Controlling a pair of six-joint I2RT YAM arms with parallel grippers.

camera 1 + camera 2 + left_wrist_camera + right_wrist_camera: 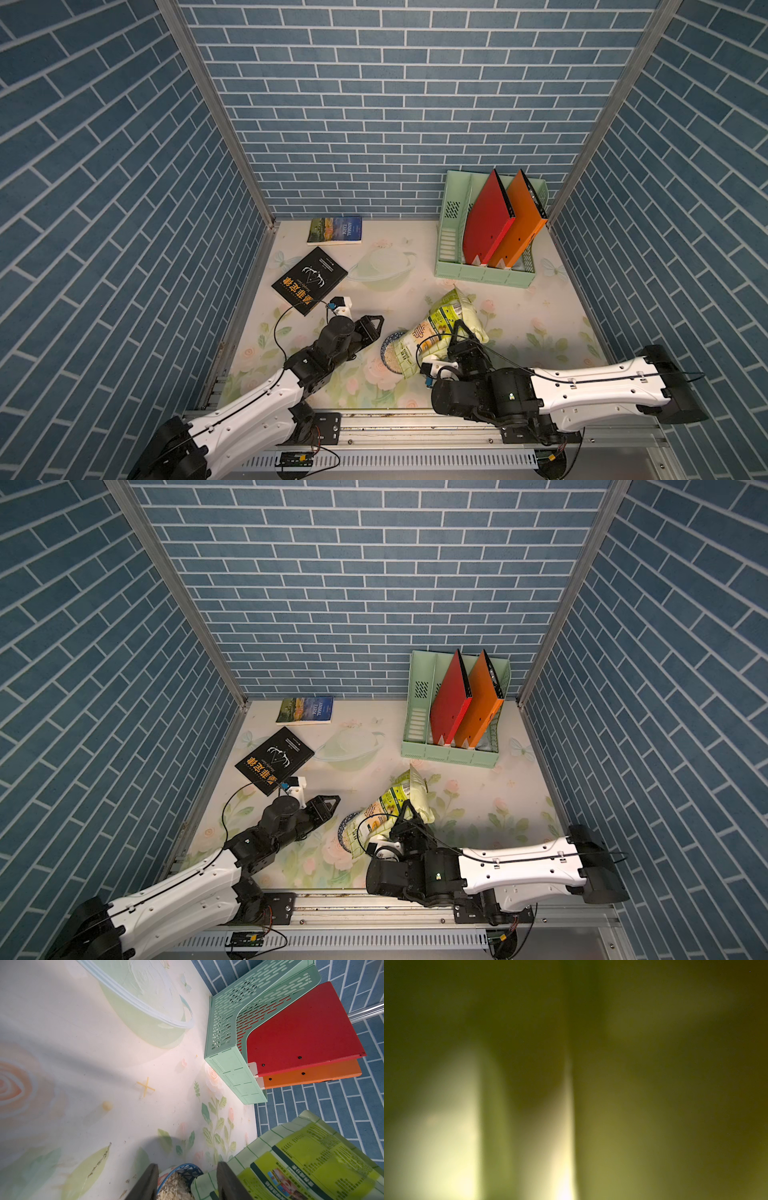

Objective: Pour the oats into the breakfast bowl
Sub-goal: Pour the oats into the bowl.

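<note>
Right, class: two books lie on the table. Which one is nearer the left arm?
The black book with gold lettering, lying askew close to the left arm; the blue book sits further back by the wall.

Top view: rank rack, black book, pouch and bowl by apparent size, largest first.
1. rack
2. pouch, held up nearer the camera
3. black book
4. bowl, partly hidden by the pouch
</note>
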